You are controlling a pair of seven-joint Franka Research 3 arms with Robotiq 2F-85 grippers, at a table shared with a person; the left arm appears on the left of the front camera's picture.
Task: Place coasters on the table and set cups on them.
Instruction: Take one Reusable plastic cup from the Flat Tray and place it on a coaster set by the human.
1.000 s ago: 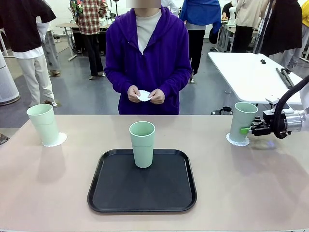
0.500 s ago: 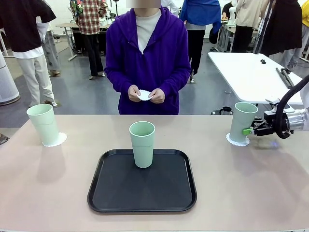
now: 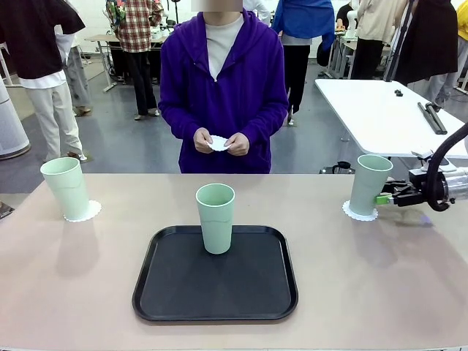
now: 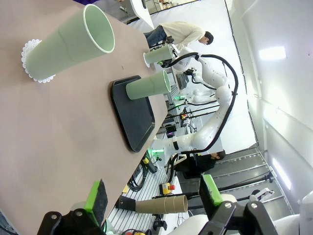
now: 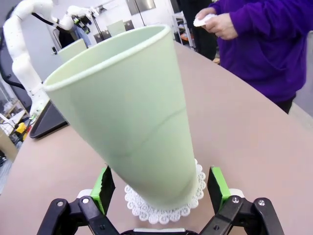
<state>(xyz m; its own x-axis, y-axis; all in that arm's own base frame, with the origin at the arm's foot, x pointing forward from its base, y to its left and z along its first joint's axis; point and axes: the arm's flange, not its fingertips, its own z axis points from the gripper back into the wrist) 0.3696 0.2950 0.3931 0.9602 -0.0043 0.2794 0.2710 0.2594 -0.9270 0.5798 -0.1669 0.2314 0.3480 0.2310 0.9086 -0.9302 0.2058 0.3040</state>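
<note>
Green-padded right fingers, wide like the left fingers, have eased back from the right-hand cup.

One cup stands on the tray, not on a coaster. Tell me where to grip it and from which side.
Grip the cup around its mid-wall, jaws level, coming in from the near side above the low rim of the tray. It stands upright, has no handle and narrows downward, so a side grip below the wider mouth probably won't slip.
</note>
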